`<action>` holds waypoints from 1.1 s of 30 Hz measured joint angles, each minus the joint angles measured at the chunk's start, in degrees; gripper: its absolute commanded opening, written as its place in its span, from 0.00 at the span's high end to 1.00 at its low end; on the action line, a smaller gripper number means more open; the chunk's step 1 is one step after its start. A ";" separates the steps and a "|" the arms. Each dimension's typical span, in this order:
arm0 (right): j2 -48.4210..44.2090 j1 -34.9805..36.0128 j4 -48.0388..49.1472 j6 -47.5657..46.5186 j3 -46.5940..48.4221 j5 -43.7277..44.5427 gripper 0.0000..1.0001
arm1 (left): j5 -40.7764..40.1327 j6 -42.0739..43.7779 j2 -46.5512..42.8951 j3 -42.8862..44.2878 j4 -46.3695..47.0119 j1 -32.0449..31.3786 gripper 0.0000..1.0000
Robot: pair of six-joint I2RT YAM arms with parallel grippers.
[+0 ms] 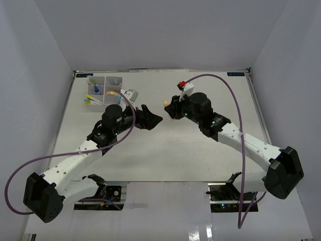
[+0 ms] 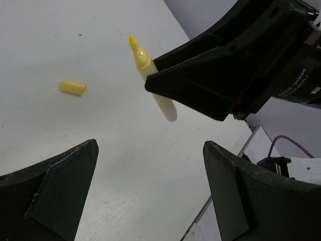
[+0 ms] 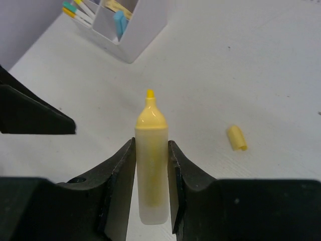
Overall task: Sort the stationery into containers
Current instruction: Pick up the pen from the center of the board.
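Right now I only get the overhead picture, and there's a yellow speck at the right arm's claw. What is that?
Observer: The right wrist camera shows a yellow highlighter clamped in the right gripper, its tip bare.
Visitor: Bare? So where's the cap?
Observer: A small yellow cap lies on the table, off to one side and apart from the highlighter.
Visitor: And the other claw, is it holding anything?
Observer: No. The left wrist camera shows the left gripper open and empty, with the highlighter out in front of it.
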 measured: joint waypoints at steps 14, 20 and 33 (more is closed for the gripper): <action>-9.07 6.43 9.14 7.37 -8.17 10.69 0.88 | -25.79 -5.03 4.94 0.28 1.97 -18.64 0.25; -11.13 7.10 12.31 9.42 -11.52 13.27 0.88 | -30.86 -6.19 6.93 0.68 5.77 -19.80 0.35; -11.45 7.52 15.30 11.82 -13.57 15.45 0.88 | -31.71 -6.91 11.41 0.90 12.63 -22.36 0.43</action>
